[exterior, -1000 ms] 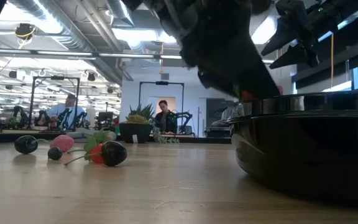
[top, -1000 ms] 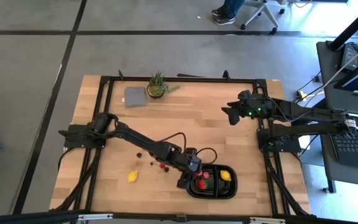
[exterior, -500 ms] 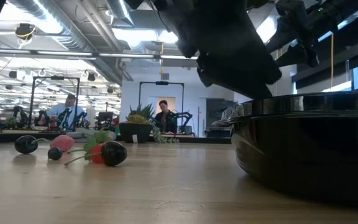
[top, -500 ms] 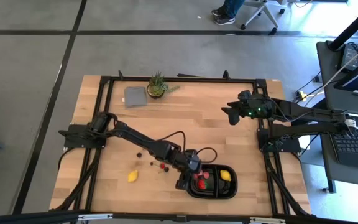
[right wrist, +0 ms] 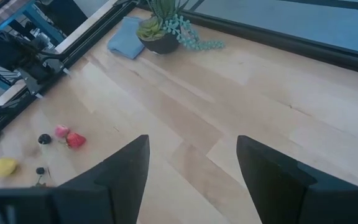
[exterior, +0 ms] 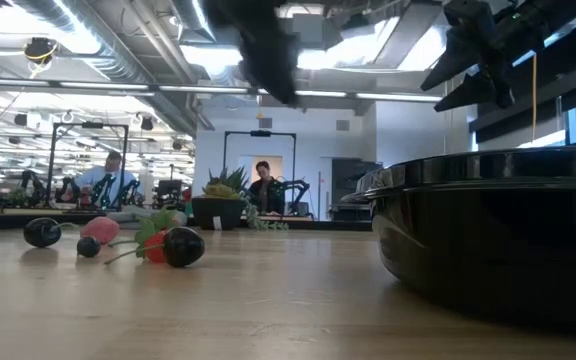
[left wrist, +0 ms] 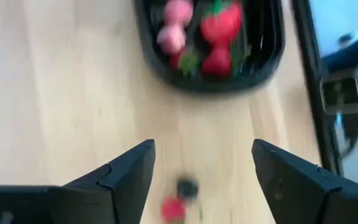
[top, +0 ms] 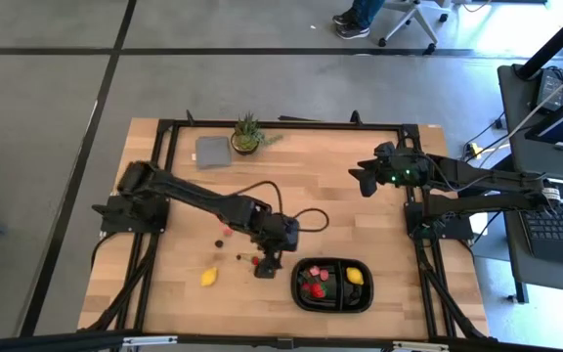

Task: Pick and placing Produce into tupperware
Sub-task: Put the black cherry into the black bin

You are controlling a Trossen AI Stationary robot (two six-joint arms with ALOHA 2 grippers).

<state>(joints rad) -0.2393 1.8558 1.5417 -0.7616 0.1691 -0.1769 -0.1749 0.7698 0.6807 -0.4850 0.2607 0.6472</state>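
1. A small green potted plant (top: 246, 134) stands near the upper middle of the high view, with a flat grey square cloth (top: 212, 152) just to its left.
2. The light wooden plank desk (top: 291, 196) sits in a black metal frame on a grey floor crossed by dark lines; the low view shows a workshop behind with seated people.
3. No readable writing shows.
4. The black oval-cornered plastic tray (top: 332, 303) lies at lower centre-right, holding red strawberries (top: 313, 287) and a yellow lemon (top: 356, 277).
5. Another yellow lemon (top: 208, 278) and loose dark cherries (top: 219, 242) lie left of the tray on the desk.
6. The left pincer (top: 265, 266) hangs wide and empty just left of the tray.
7. The right pincer (top: 360, 180) waits, parted and empty, at upper right.
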